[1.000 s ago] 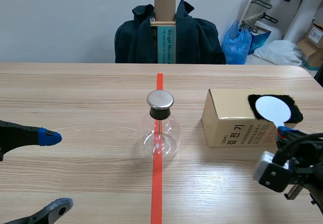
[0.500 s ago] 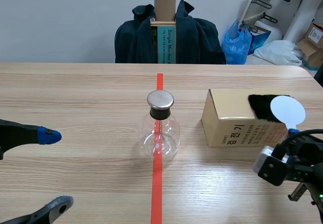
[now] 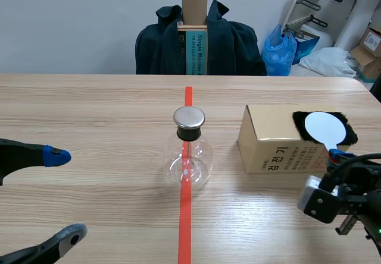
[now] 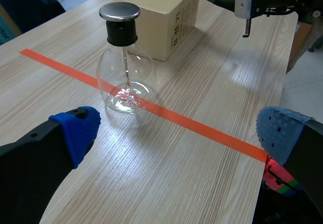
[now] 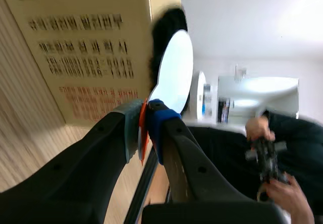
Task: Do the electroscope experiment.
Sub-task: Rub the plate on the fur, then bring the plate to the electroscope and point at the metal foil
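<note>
The electroscope, a round glass flask (image 3: 189, 151) with a black neck and a metal cap (image 3: 189, 118), stands on the red tape line at mid-table. To its right a cardboard box (image 3: 271, 142) carries a black fur patch (image 3: 350, 134) on top. My right gripper (image 3: 334, 154) is shut on the orange handle of a white disc paddle (image 3: 322, 127), whose disc lies against the fur. In the right wrist view the disc (image 5: 174, 70) rises from between the fingers (image 5: 171, 128), in front of the fur (image 5: 164, 27). My left gripper (image 3: 64, 195) stands open at the near left, well short of the flask (image 4: 124, 77).
Across the table a chair draped with a dark jacket (image 3: 161, 44) holds an upright box (image 3: 194, 35). Beyond the table's right corner are a blue bag (image 3: 280, 50), white bags and cartons. Bare tabletop lies between the left gripper and the flask.
The right gripper slid the white disc to the right across the fur and has brought it back left. The left arm has barely shifted.
</note>
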Motion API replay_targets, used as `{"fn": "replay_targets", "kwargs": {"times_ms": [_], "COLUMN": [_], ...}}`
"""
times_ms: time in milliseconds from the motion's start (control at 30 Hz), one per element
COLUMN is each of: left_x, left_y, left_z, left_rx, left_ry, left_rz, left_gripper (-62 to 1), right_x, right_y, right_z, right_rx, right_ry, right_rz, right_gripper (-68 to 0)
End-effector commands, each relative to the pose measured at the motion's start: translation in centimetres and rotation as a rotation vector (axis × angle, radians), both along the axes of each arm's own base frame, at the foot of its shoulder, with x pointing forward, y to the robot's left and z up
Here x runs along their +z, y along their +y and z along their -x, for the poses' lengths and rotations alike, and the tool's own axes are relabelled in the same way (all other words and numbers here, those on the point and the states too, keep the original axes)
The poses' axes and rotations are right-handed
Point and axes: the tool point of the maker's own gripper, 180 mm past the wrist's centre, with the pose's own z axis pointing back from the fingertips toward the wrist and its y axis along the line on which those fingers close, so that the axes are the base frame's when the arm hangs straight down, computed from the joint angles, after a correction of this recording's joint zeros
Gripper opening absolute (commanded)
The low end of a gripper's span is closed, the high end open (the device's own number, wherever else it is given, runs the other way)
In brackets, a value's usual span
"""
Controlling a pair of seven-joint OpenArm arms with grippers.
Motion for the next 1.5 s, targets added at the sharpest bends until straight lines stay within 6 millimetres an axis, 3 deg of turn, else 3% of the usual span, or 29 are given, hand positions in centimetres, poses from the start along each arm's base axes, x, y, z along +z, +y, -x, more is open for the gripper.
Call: {"fn": "replay_targets", "kwargs": {"times_ms": [0, 67, 200, 333, 400, 600, 800, 967, 1100, 1267, 1467], "left_x": [0.6, 0.6, 0.6, 0.7, 0.7, 0.7, 0.6, 0.6, 0.6, 0.6, -0.7], "left_y": [-0.3, -0.3, -0.2, -0.2, -0.2, -0.2, -0.2, -0.2, -0.2, -0.1, 0.4], "left_z": [-0.2, -0.2, -0.3, -0.3, -0.3, -0.3, -0.3, -0.3, -0.5, -0.8, -1.8], "left_rx": [0.002, 0.003, 0.004, 0.005, 0.005, 0.005, 0.005, 0.006, 0.018, 0.028, 0.041], "left_ry": [-0.012, -0.013, -0.013, -0.013, -0.013, -0.013, -0.013, -0.013, -0.023, -0.034, -0.019], "left_rz": [0.029, 0.029, 0.030, 0.030, 0.030, 0.030, 0.030, 0.031, 0.027, 0.020, -0.069], "left_gripper": [1.4, 1.4, 1.4, 1.4, 1.4, 1.4, 1.4, 1.4, 1.4, -14.9, -59.2], "right_x": [0.6, 0.5, 0.8, 0.6, 0.6, 0.8, 1.1, 2.7, 5.4, 9.6, 14.9], "right_y": [-1.6, -1.6, 0.2, -1.7, -1.6, 0.8, 2.1, 1.8, 0.9, -0.3, -1.9], "right_z": [-0.5, -0.4, -0.7, -0.6, -0.6, -0.5, -0.4, -1.1, -2.1, -3.1, -3.5], "right_rx": [-0.077, -0.065, 0.027, -0.075, -0.068, 0.066, 0.135, 0.116, 0.079, 0.037, -0.012], "right_ry": [-0.011, -0.002, -0.020, -0.008, -0.007, -0.019, -0.029, -0.072, -0.146, -0.256, -0.391], "right_rz": [0.019, 0.026, 0.000, 0.024, 0.023, -0.007, -0.021, -0.008, 0.012, 0.029, 0.032], "right_gripper": [-66.7, -66.7, -66.7, -66.7, -66.7, -66.7, -66.7, -66.7, -66.7, -66.7, -66.7]}}
